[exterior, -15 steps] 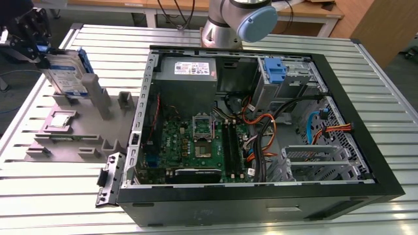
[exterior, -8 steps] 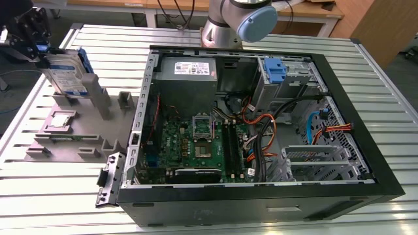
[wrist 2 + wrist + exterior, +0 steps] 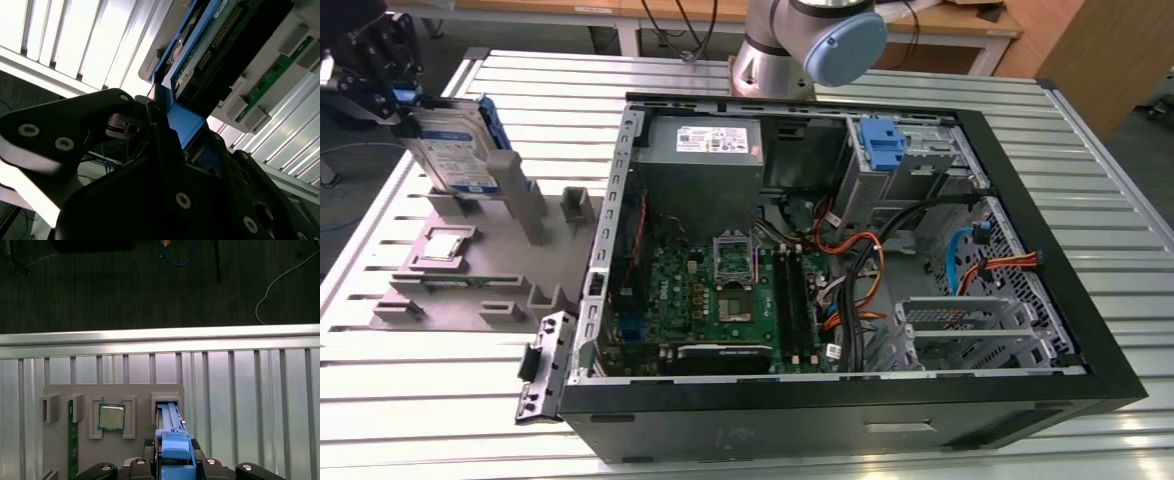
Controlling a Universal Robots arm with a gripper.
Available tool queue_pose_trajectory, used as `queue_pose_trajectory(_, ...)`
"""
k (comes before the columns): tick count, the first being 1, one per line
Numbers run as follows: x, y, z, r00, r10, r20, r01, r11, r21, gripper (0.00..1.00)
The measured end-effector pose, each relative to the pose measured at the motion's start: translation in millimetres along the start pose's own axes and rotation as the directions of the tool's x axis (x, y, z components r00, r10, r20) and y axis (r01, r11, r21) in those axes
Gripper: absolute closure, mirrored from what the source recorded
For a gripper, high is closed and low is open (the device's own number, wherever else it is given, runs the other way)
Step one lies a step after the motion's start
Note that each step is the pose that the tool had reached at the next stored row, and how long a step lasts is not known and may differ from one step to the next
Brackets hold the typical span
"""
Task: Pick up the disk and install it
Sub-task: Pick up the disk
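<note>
silver disk (image 3: 454, 150) with a white-and-blue label and blue plastic rails, standing on edge and leaning a bit, around 10 o'clock in the exterior view. can't make out the label print. gripper (image 3: 403, 100) is clamped on the blue rail at its upper end, and in the second wrist view the fingers (image 3: 162, 145) squeeze it from both sides. lower end is at a slot in the grey holder (image 3: 494, 260); can't tell if it's seated. open computer case (image 3: 827, 420) sits at 3 o'clock of the holder.

Disk (image 3: 454, 150) upright in tray (image 3: 494, 262), case (image 3: 827, 415) toward the exterior view's right
</note>
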State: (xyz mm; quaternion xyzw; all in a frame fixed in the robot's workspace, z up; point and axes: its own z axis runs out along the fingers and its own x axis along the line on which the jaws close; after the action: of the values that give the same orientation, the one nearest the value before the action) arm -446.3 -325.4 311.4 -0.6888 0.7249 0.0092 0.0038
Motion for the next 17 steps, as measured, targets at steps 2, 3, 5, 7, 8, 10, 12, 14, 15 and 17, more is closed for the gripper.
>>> queue_pose_trajectory(2,0.0,0.0,-0.4,1.0000,0.000,0.0000,0.000,1.0000,0.0000,0.63)
queue_pose_trajectory(3,0.0,0.0,-0.7,1.0000,0.000,0.0000,0.000,1.0000,0.0000,0.63)
queue_pose_trajectory(5,0.0,0.0,-1.1,1.0000,0.000,0.0000,0.000,1.0000,0.0000,0.63)
queue_pose_trajectory(7,0.0,0.0,-1.7,1.0000,0.000,0.0000,0.000,1.0000,-0.0001,0.63)
queue_pose_trajectory(8,0.0,0.0,-1.9,1.0000,0.000,0.0000,0.000,1.0000,0.0000,0.63)
queue_pose_trajectory(10,0.0,0.0,-2.5,1.0000,0.000,-0.0001,0.000,1.0000,-0.0002,0.63)
queue_pose_trajectory(12,-0.1,0.0,-2.6,1.0000,0.000,0.0001,0.000,1.0000,0.0002,0.63)
queue_pose_trajectory(14,0.0,0.0,-3.0,1.0000,0.000,0.0000,0.000,1.0000,-0.0001,0.63)
queue_pose_trajectory(15,-0.1,0.0,-3.1,1.0000,0.000,0.0000,0.000,1.0000,0.0000,0.63)
queue_pose_trajectory(17,-0.1,0.0,-3.7,1.0000,0.000,-0.0001,0.000,1.0000,-0.0002,0.63)
